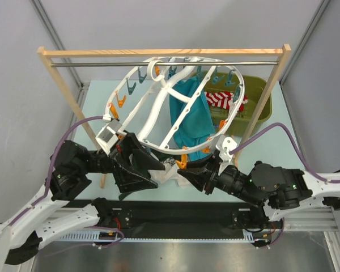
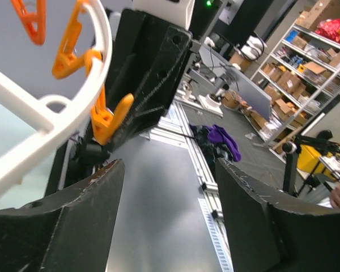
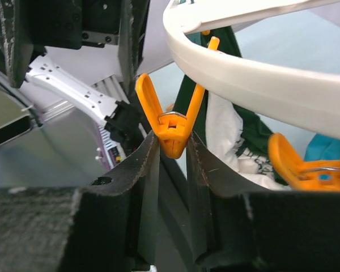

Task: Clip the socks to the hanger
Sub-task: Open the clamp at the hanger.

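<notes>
Pale counter (image 1: pixel 96 99) lies beneath us; our left pincer (image 2: pixel 170 170) gapes, holding nothing. Our right pincer (image 3: pixel 173 148) squeezes an orange plastic clip (image 3: pixel 173 127) on the round white plastic hanger (image 3: pixel 243 85). Red-and-white striped socks (image 1: pixel 225 100) lie half-hidden in the olive bin (image 1: pixel 262 107).

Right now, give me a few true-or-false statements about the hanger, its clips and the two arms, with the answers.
1. The right gripper has its fingers closed on an orange clip on the hanger. True.
2. The left gripper is holding a sock. False: its fingers are open with nothing between them.
3. The hanger is lying flat. False: it hangs tilted from the metal rod.
4. The striped socks are over by the green bin, away from both grippers. True.
</notes>
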Robot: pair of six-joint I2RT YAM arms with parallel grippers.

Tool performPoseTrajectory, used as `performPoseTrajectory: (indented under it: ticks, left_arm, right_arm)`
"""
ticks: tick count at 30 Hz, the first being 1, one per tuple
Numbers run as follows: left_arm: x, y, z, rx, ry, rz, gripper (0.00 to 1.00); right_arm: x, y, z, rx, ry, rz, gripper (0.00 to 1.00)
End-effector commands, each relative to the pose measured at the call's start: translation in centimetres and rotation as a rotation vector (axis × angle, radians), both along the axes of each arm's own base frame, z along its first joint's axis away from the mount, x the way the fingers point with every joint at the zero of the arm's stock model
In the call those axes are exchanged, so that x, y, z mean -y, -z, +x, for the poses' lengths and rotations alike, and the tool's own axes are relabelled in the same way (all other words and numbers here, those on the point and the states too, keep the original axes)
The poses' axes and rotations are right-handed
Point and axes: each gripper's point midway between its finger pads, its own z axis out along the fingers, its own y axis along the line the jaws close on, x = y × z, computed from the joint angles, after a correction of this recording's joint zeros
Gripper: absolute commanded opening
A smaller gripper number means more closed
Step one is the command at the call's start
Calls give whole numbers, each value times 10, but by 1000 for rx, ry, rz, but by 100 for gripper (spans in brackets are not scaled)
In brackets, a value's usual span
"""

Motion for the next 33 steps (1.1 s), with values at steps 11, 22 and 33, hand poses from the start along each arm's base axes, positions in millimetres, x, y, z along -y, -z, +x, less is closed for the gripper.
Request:
performPoseTrajectory:
  ticks: [11, 22, 33]
  left_arm:
    - [29, -35, 14, 112, -54, -118, 74]
    - [37, -26, 24, 57, -147, -71, 64]
    - [32, -20, 15, 3, -153, -113, 58]
  right_arm:
    - [9, -18, -26, -173, -182, 33, 0]
    - [10, -24, -28, -201, -204, 86, 0]
    - [9, -33, -24, -225, -199, 131, 0]
